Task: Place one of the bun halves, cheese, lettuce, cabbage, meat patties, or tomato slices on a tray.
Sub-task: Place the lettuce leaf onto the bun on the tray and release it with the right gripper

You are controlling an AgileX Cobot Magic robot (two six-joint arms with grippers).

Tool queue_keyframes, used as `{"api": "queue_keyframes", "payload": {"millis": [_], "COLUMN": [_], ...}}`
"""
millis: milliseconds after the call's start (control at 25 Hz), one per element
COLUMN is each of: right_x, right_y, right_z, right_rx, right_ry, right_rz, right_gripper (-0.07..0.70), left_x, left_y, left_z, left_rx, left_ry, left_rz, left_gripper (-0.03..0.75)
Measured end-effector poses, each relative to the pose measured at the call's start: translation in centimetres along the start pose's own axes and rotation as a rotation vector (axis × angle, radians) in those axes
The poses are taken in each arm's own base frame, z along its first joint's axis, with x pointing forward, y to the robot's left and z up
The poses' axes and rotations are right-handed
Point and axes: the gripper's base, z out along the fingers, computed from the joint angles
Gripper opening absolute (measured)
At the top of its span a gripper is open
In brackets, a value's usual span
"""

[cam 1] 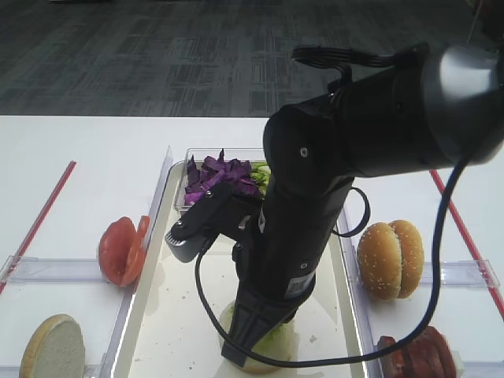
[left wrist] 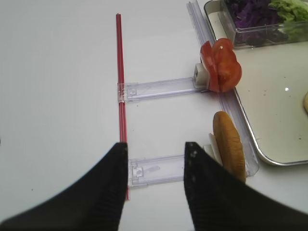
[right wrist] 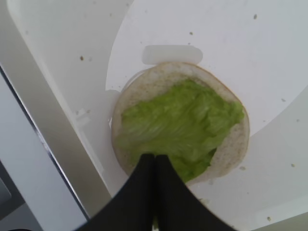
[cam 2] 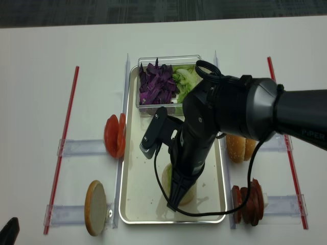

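Green ruffled lettuce already lies on a pale bun half in the cream tray. We see right jaws clenched over the lettuce, though we cannot tell if they touch it; left jaws released over the table. This placement looks not quite done to us.

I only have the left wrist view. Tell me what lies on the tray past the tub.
Observer: A bun half lies cut face up on the tray, with a lettuce leaf on top.
Operator: Report the right arm's fingers.
Observer: The right gripper is shut, its fingers pressed together over the lettuce leaf's edge. I cannot tell if they touch it.
Operator: Say what's right of the tray.
Observer: Sesame bun halves stand on edge, with meat patties in a row nearer the front.
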Motion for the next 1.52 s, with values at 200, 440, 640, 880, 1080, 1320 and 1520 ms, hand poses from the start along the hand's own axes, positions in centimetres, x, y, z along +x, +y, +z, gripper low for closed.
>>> {"api": "queue_keyframes", "payload": {"millis": [200, 440, 640, 880, 1080, 1320, 1520], "right_x": [0.01, 0.03, 0.05, 0.05, 0.05, 0.00, -0.18], "right_y": [-0.02, -0.01, -0.02, -0.02, -0.02, -0.07, -0.05], "right_z": [0.00, 0.00, 0.00, 0.00, 0.00, 0.00, -0.81], "right_rx": [0.002, 0.001, 0.002, 0.002, 0.003, 0.007, 0.024], "right_ry": [0.002, 0.004, 0.006, 0.006, 0.006, 0.000, -0.040], "right_rz": [-0.001, 0.003, 0.002, 0.012, 0.014, 0.012, 0.006], "right_gripper": [0.029, 0.050, 0.055, 0.115, 0.162, 0.205, 0.288], "left_x": [0.00, 0.00, 0.00, 0.00, 0.00, 0.00, 0.00], "left_y": [0.00, 0.00, 0.00, 0.00, 0.00, 0.00, 0.00], "left_z": [0.00, 0.00, 0.00, 0.00, 0.00, 0.00, 0.00], "left_rx": [0.000, 0.000, 0.000, 0.000, 0.000, 0.000, 0.000], "left_ry": [0.000, 0.000, 0.000, 0.000, 0.000, 0.000, 0.000], "left_rz": [0.000, 0.000, 0.000, 0.000, 0.000, 0.000, 0.000], "left_gripper": [0.271, 0.271, 0.271, 0.271, 0.271, 0.271, 0.271]}}
